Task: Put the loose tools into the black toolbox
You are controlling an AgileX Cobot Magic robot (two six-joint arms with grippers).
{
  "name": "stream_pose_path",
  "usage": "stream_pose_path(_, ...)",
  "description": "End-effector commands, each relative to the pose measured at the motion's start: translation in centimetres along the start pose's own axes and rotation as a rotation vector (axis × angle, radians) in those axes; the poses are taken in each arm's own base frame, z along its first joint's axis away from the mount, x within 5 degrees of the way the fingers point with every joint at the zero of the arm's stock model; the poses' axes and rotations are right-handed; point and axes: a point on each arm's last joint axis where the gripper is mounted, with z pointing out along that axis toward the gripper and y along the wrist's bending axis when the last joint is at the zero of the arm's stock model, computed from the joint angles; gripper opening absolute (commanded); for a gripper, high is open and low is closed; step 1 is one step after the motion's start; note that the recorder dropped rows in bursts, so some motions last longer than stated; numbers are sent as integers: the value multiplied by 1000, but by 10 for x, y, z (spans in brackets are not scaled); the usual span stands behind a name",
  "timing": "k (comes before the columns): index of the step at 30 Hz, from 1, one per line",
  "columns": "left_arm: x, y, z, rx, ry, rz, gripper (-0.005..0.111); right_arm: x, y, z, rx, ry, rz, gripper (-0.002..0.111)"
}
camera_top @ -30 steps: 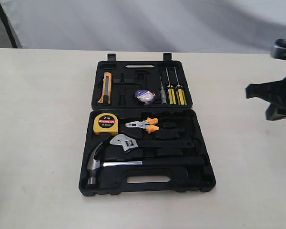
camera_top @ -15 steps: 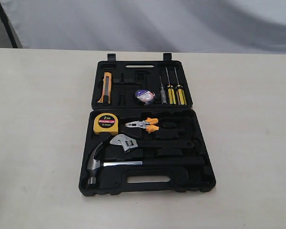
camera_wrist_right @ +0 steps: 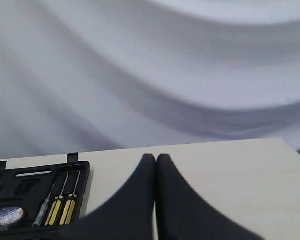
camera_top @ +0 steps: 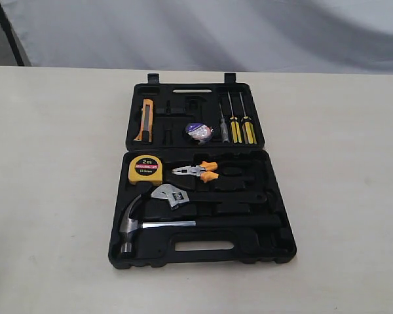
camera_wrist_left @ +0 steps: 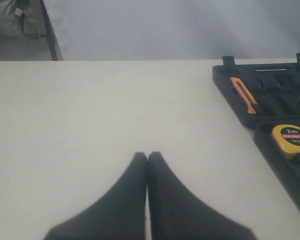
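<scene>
The black toolbox [camera_top: 275, 216] lies open in the middle of the table. In its near half rest the chrome claw hammer [camera_top: 134, 222] and the black adjustable wrench [camera_top: 173, 195]. The plastic-wrapped tape roll [camera_top: 198, 131] sits in the far half; the right wrist view shows the tape roll [camera_wrist_right: 7, 216] too. Neither arm appears in the exterior view. My left gripper [camera_wrist_left: 147, 155] is shut and empty over bare table left of the toolbox [camera_wrist_left: 242, 117]. My right gripper [camera_wrist_right: 155, 157] is shut and empty, right of the toolbox [camera_wrist_right: 40, 170].
A yellow tape measure [camera_top: 145, 169] and orange-handled pliers [camera_top: 198, 172] lie in the near half. A yellow utility knife [camera_top: 145, 120] and several yellow-handled screwdrivers [camera_top: 239, 127] fill the far half. A grey cloth backdrop hangs behind the table's far edge.
The right arm, seen at the right edge of the exterior view a second ago, has withdrawn out of that view. Nothing in the toolbox has moved.
</scene>
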Motion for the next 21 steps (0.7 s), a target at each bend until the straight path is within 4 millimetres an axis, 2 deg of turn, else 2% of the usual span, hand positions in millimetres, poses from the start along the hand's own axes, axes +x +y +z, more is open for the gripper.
stream_pose_path(1, 2, 0, -1, 14, -7, -22, 1, 0, -1, -1, 9, -13, -11, 0)
stream_pose_path(6, 2, 0, -1, 14, -7, -22, 1, 10, -2, 2, 11, 15, -11, 0)
stream_pose_path(12, 2, 0, -1, 14, -7, -22, 1, 49, -5, 11, 17, 91, -11, 0)
stream_pose_path(18, 2, 0, -1, 14, -7, -22, 1, 98, -9, 9, 22, 157, -10, 0)
stream_pose_path(20, 2, 0, -1, 14, -7, -22, 1, 100, -9, 8, 21, 143, -10, 0)
stream_pose_path(21, 2, 0, -1, 14, -7, -22, 1, 107, -10, 7, 28, 215, -16, 0)
